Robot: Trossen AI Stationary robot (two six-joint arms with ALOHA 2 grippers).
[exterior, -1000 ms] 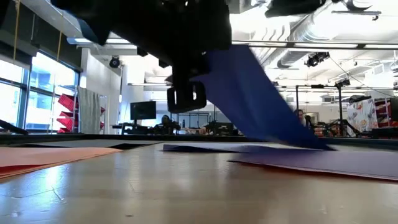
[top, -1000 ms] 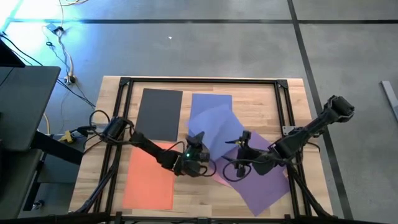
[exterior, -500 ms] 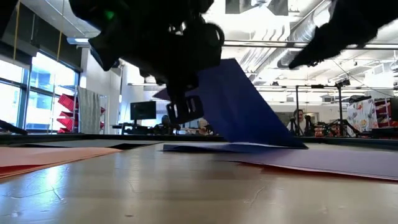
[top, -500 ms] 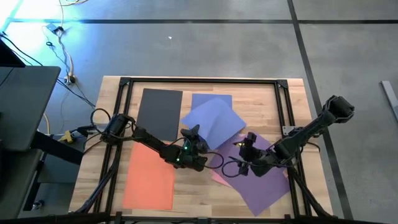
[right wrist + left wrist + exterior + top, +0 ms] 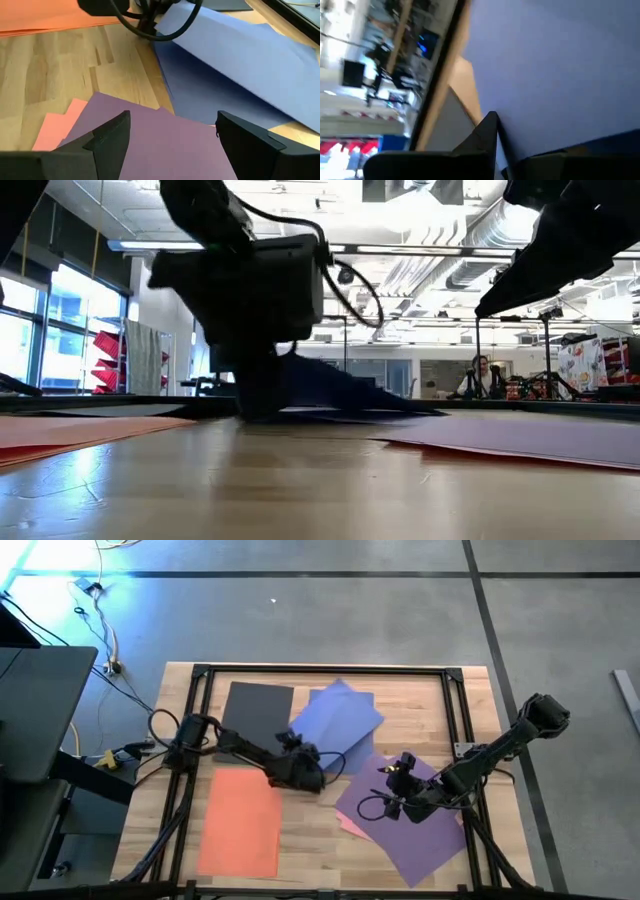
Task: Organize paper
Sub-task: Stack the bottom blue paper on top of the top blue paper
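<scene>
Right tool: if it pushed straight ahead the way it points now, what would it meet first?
Probably the purple sheet lying just ahead of the open right tool; beyond it comes the blue sheet. Depth is hard to judge.

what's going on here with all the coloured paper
Two robot arms are sorting coloured sheets on a wooden table. The left pincer is shut on an edge of the blue sheet, which is partly lifted beside the dark grey sheet. The right pincer is open over the purple sheet, which lies on top of the pink sheet. The orange sheet lies flat, off on its own.
</scene>
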